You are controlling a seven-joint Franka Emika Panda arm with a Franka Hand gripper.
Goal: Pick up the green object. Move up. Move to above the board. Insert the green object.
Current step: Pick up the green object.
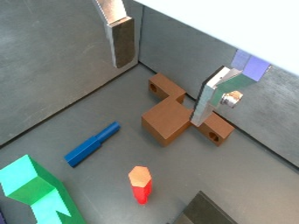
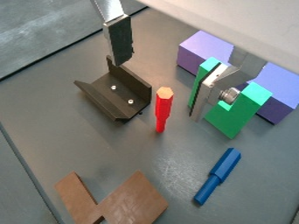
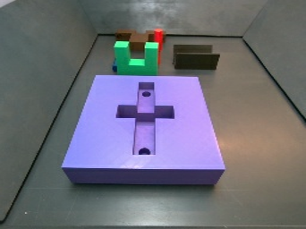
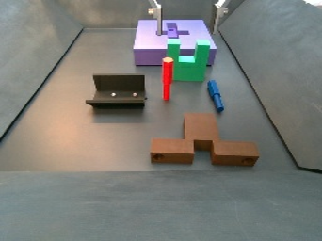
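Observation:
The green object (image 3: 135, 55) is a bright green U-shaped block standing prongs up on the floor, just off one short end of the purple board (image 3: 149, 125). It also shows in the side view (image 4: 189, 66) and in both wrist views (image 1: 35, 188) (image 2: 233, 109). The board shows a cross-shaped recess and two round holes. My gripper (image 4: 189, 8) hangs high above the floor, open and empty. In both wrist views (image 1: 162, 92) (image 2: 158, 86) its silver fingers (image 2: 117, 35) stand wide apart with nothing between them.
A red peg (image 4: 167, 77) stands upright beside the green object. A blue peg (image 4: 216, 94) lies on the floor. A brown T-shaped block (image 4: 201, 141) lies farther from the board. The dark fixture (image 4: 120, 91) stands on the floor. Grey walls enclose the area.

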